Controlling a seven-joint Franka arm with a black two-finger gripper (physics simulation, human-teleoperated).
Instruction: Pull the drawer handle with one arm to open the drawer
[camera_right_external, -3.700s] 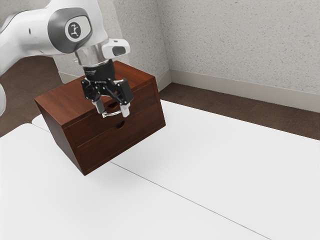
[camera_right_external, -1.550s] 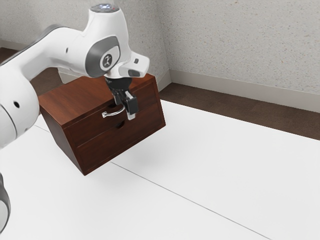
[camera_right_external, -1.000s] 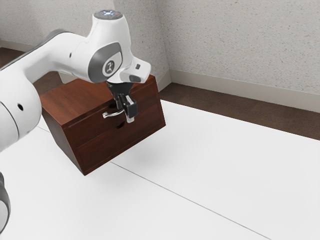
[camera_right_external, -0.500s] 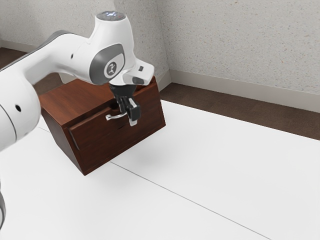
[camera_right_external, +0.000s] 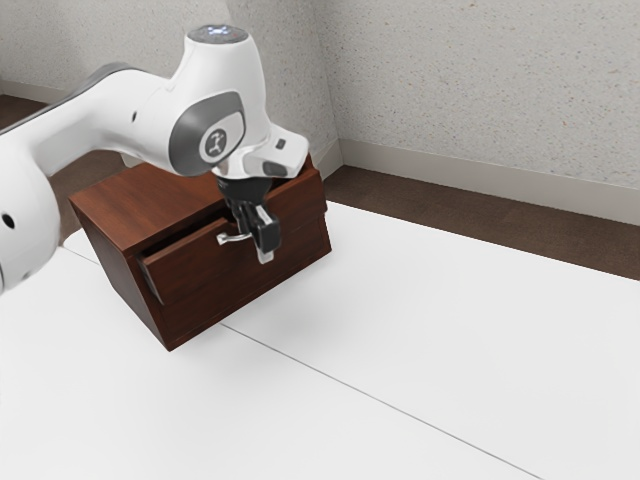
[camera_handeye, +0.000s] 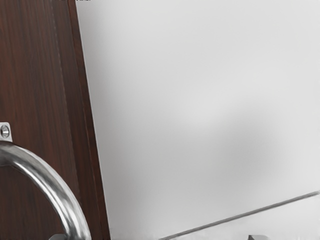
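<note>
A dark brown wooden cabinet (camera_right_external: 120, 205) sits on the white table (camera_right_external: 420, 340) toward the exterior view's left. Its upper drawer (camera_right_external: 190, 262) stands pulled out a little from the cabinet front. My black gripper (camera_right_external: 256, 236) hangs in front of that drawer, open, with one finger hooked at the curved silver handle (camera_right_external: 232, 239). In the wrist view the metal handle (camera_handeye: 47, 185) arcs close under my hand against the brown drawer front (camera_handeye: 35, 100), with its screw plate (camera_handeye: 5, 131) showing.
A thin seam (camera_right_external: 380, 400) runs across the table in front of the cabinet. A speckled wall with a pale baseboard (camera_right_external: 480, 175) stands behind, above a brown floor. The table stretches open toward the exterior view's right.
My hand turned and hooked the handle with the fingers still open, then moved toward the exterior view's right and front. The upper drawer has slid out of the cabinet with it.
</note>
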